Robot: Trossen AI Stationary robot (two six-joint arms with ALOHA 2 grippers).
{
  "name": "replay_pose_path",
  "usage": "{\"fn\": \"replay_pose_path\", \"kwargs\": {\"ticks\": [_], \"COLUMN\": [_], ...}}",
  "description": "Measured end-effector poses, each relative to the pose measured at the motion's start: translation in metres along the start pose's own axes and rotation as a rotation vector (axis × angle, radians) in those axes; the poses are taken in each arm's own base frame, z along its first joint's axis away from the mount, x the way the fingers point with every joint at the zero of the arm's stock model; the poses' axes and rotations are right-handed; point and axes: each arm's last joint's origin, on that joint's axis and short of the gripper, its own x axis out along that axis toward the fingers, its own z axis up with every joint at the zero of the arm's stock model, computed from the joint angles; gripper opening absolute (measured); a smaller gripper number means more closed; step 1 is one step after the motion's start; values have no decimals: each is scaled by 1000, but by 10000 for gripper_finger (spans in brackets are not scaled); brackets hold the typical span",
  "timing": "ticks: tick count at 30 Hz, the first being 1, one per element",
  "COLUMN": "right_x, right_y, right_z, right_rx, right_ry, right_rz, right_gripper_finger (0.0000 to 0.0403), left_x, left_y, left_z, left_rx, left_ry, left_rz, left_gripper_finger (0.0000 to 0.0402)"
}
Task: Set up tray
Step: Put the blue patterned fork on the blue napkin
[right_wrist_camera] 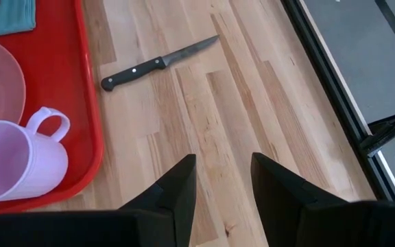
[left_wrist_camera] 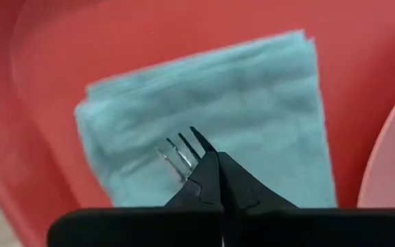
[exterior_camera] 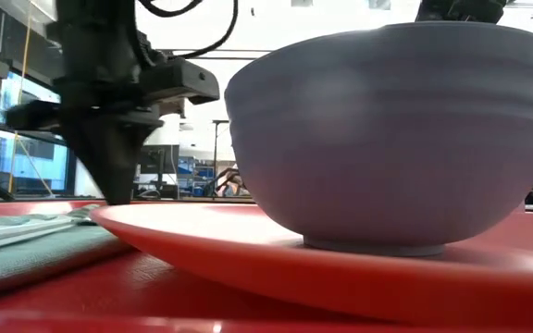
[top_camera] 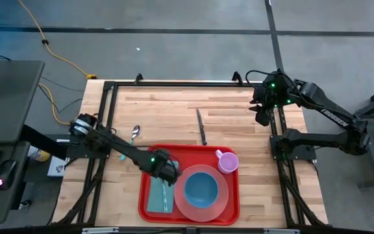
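Observation:
The red tray (top_camera: 187,155) lies at the table's near middle. On its left part lies a folded teal napkin (top_camera: 154,195), with a metal fork (top_camera: 167,195) on top. My left gripper (top_camera: 166,172) stands over the napkin's far end, fingers pointing down and shut on the fork. A pink plate (top_camera: 221,203) with a blue bowl (top_camera: 201,187) fills the tray's right part, and a pink mug (top_camera: 227,161) stands at its far right corner. My right gripper (top_camera: 263,112) hovers open over the table's far right, touching nothing. My left gripper (left_wrist_camera: 217,165) is shut on the fork close to its tines (left_wrist_camera: 182,152), which stick out just past the fingertips. The fingers come from above, pointing down at the napkin (left_wrist_camera: 252,103). The handle (top_camera: 167,198) runs toward the near edge along the napkin. The fingers hide the pinch itself.
A black-handled knife (top_camera: 201,127) lies on bare wood just beyond the tray's far rim, also in the right wrist view (right_wrist_camera: 156,63). A spoon (top_camera: 134,134) lies left of the tray. Black frame rails run along the table's left, right and far edges.

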Motion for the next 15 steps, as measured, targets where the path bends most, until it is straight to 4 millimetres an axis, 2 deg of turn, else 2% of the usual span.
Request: {"fn": "replay_pose_path", "kwargs": {"ticks": [9,15], "right_x": [0,0], "right_y": [0,0], "right_z": [0,0], "right_rx": [0,-4], "right_ry": [0,-2], "right_rz": [0,-1], "right_gripper_finger": [119,119], "left_x": [-3,-9], "left_y": [3,0], "left_z": [9,10], "left_rx": [15,16], "left_ry": [-6,-10], "left_rz": [22,-12], "left_gripper_finger": [88,113]}}
